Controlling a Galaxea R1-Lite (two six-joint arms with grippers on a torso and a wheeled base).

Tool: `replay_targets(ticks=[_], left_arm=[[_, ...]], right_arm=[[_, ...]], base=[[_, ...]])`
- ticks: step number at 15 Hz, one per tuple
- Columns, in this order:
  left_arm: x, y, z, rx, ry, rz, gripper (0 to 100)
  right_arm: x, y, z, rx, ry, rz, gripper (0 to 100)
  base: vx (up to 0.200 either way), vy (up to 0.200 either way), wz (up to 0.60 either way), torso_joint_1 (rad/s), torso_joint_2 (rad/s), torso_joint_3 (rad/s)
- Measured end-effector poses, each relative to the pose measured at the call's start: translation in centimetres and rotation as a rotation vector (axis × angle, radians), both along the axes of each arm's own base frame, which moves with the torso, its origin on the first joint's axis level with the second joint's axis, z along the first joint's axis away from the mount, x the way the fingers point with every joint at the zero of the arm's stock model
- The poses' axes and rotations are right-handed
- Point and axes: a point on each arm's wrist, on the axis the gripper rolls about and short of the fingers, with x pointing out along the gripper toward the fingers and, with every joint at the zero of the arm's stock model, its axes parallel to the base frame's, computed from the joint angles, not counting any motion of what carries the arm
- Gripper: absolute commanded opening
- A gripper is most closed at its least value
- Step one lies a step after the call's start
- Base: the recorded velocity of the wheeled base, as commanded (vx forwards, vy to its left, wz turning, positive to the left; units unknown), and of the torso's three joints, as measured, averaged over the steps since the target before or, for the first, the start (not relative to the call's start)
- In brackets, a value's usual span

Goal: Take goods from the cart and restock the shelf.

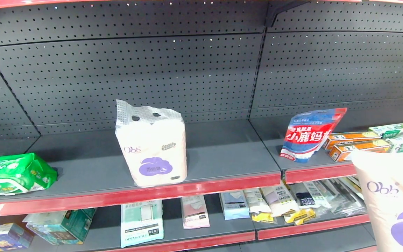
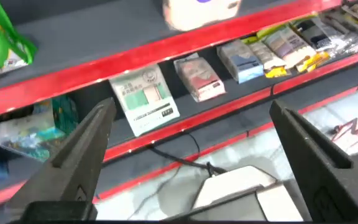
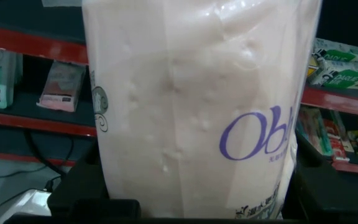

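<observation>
A white toilet paper pack (image 1: pixel 152 150) with a purple cloud print stands upright on the grey shelf board (image 1: pixel 222 154), left of centre. A second pack of the same kind (image 1: pixel 394 199) hangs at the lower right, in front of the shelf's red edge. My right gripper (image 3: pixel 197 193) is shut on this second pack (image 3: pixel 197 106), its dark fingers pressed against both sides. My left gripper (image 2: pixel 191 115) is open and holds nothing, low in front of the lower shelf.
On the same board lie a green wipes pack (image 1: pixel 12 173) at far left, a red-and-blue pouch (image 1: pixel 308 134) and orange boxes (image 1: pixel 355 143) at right. The lower shelf (image 1: pixel 208 231) holds several flat packets. Free board lies on both sides of the standing pack.
</observation>
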Motion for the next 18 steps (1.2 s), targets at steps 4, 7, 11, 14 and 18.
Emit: replay_targets(ticks=[4, 7, 11, 14, 18], left_arm=[[-0.9, 0.0, -1.5, 0.034, -0.057, -0.017, 100], [-1.3, 0.0, -2.1, 0.038, -0.077, -0.02, 100], [-1.5, 0.0, -2.6, 0.038, -0.088, -0.019, 100], [-1.6, 0.0, -3.3, 0.036, -0.097, -0.027, 100], [-1.8, -0.1, -4.6, 0.026, -0.119, -0.024, 100]], right_arm=[[0.0, 0.0, 0.0, 0.002, 0.003, 0.014, 0], [0.1, 0.0, -0.1, 0.003, 0.008, 0.013, 0], [0.3, 0.0, -0.1, 0.003, 0.014, 0.013, 0], [1.3, 0.1, 0.7, 0.012, -0.017, 0.023, 0], [4.9, 0.4, 1.6, 0.054, -0.043, 0.135, 0]], base=[[0.0, 0.0, 0.6, 0.004, 0.0, -0.002], [0.0, 0.0, 0.6, -0.001, 0.0, -0.001], [0.0, 0.0, 0.3, 0.0, 0.0, 0.001], [0.0, 0.0, 0.0, 0.0, 0.0, 0.0], [0.0, 0.0, 0.0, 0.0, 0.0, 0.0]])
